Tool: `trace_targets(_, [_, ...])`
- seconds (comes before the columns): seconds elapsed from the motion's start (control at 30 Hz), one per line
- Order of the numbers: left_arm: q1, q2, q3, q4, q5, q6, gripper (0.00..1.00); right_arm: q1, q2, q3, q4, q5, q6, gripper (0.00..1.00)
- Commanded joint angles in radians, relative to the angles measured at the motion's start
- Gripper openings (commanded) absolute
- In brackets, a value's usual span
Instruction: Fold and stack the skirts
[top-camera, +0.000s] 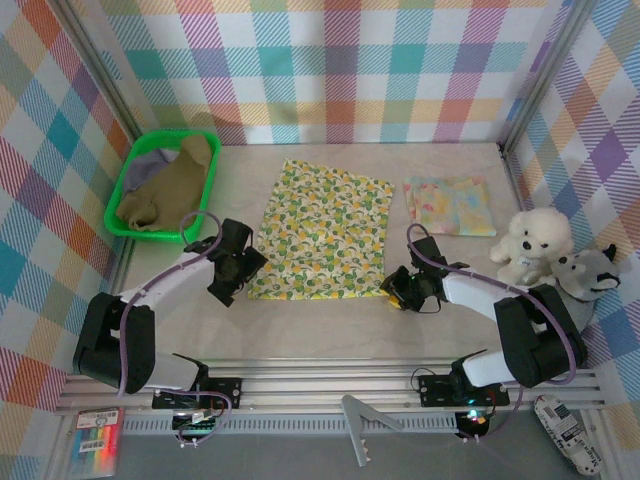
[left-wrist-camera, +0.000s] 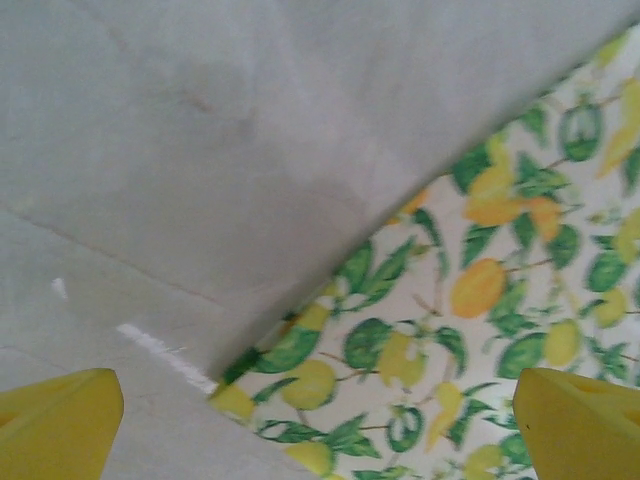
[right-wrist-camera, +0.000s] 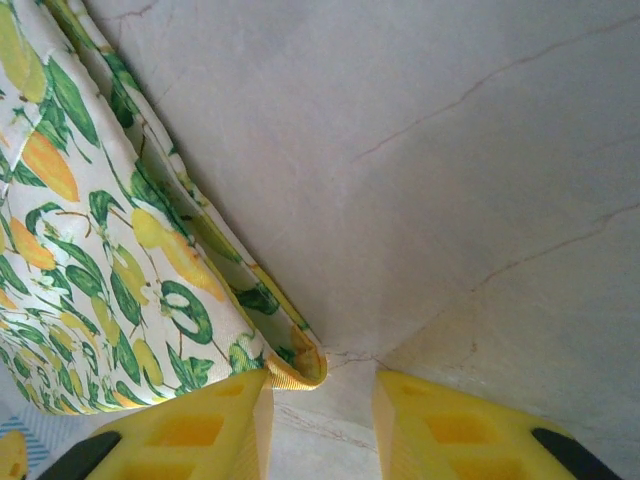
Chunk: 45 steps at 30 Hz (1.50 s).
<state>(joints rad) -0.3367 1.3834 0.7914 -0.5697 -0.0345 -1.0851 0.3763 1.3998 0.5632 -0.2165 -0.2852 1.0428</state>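
counter (top-camera: 330, 330): lemon-print skirt (top-camera: 325, 230) spread flat mid-counter | left claw (left-wrist-camera: 320, 430): jaws wide apart over the near-left corner | right claw (right-wrist-camera: 320, 420): jaws narrowly apart, nothing clamped, near-right corner hem at the gap's edge | risk: right pinch catches only the hem tip, slips on lift, fold skews

My overhead feed is bright and evenly lit from above, with only soft, faint shadows on the worktop (top-camera: 330, 330). The left wrist feed is smeared with blur across the lemon-print skirt (left-wrist-camera: 480, 330). The right wrist feed is sharper, with shadow hugging the hem.
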Motion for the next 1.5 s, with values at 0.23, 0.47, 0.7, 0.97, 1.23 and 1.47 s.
trace_targets(0.23, [0.008,-0.035,-0.034,-0.043,0.005,0.003,1.0,0.032,0.028,0.031,0.103,0.008,0.031,0.3])
trace_targets(0.47, [0.01,-0.035,-0.045,-0.05,0.017,0.017,1.0,0.038,0.013,0.033,0.095,0.029,0.043,0.29])
trace_targets(0.7, [0.013,-0.034,-0.045,-0.039,0.02,0.016,1.0,0.044,-0.034,0.034,0.053,0.053,0.058,0.29])
trace_targets(0.97, [0.019,-0.011,-0.043,-0.029,0.034,0.025,1.0,0.046,-0.012,0.023,0.053,0.066,0.066,0.29])
trace_targets(1.23, [0.02,0.012,-0.058,0.023,0.089,0.036,1.0,0.053,0.042,0.032,0.069,0.058,0.066,0.31])
trace_targets(1.47, [0.019,0.018,-0.063,0.057,0.112,0.068,0.99,0.064,0.039,0.046,0.056,0.063,0.056,0.11])
